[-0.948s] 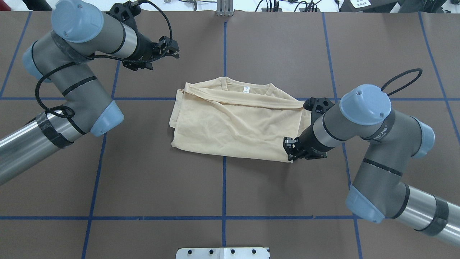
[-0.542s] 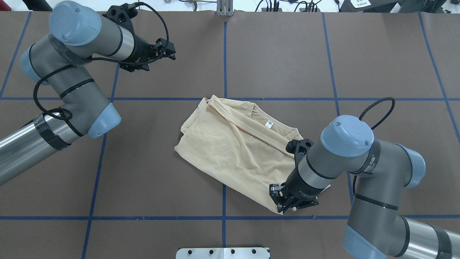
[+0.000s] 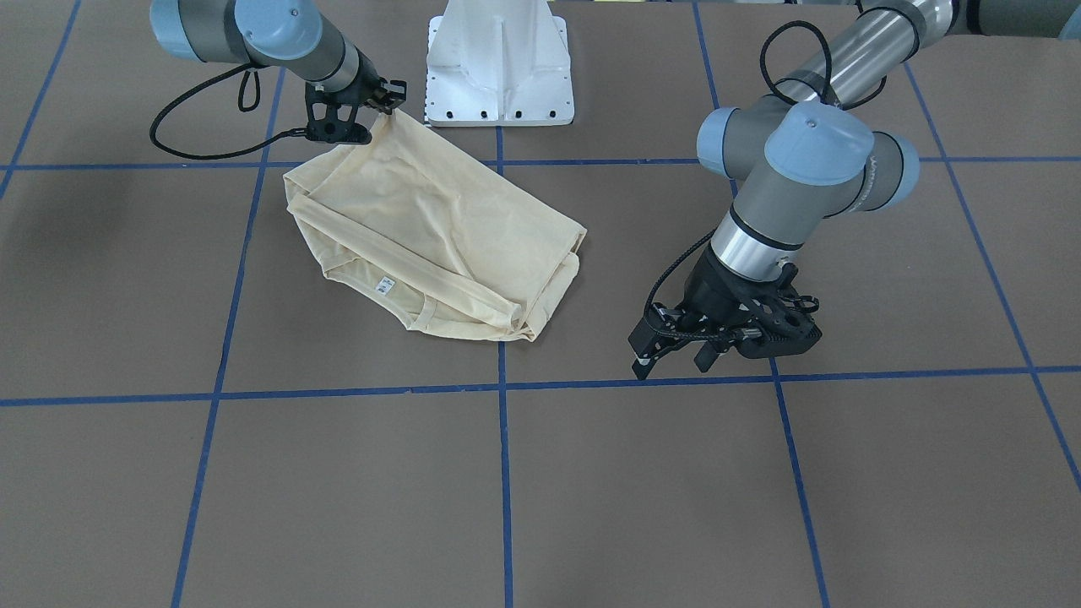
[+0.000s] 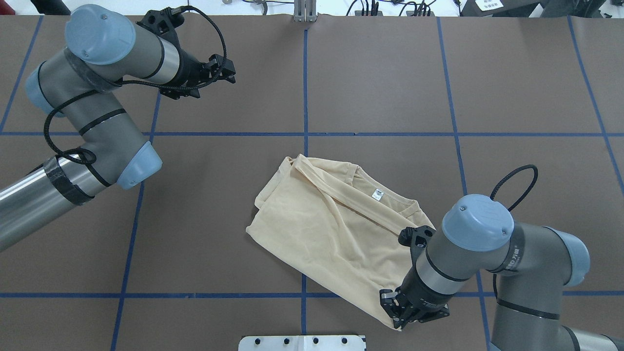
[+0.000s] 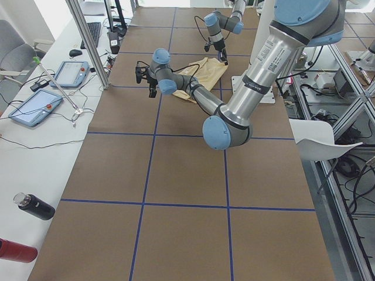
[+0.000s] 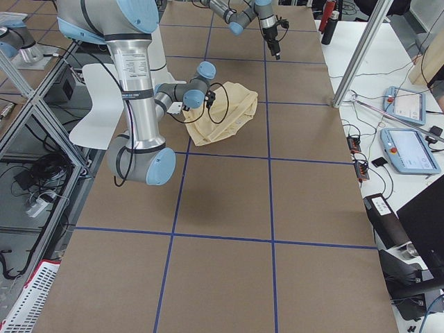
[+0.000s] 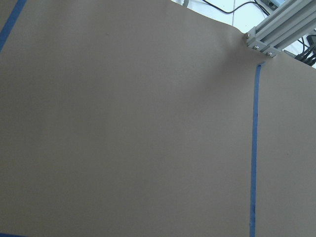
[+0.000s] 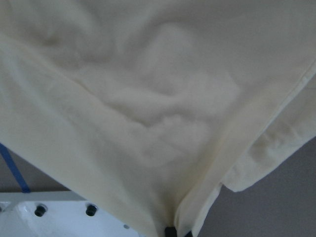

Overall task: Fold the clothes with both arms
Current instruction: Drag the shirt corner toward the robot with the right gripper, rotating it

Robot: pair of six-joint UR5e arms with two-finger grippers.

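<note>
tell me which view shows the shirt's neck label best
Overhead exterior: the white neck label lies face-up inside the T-shirt collar. Front-facing shows it too, at a slant. Side views make it too small; wrist cameras miss it.

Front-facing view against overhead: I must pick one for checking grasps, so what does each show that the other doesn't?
Front-facing only: more of the white pedestal, though cut off by the top edge, and the left gripper seen side-on, jaws open, pointing down. Overhead only: cables along the view's top edge. Both: the shirt with its neck label, and the right gripper shut on one shirt corner.
</note>
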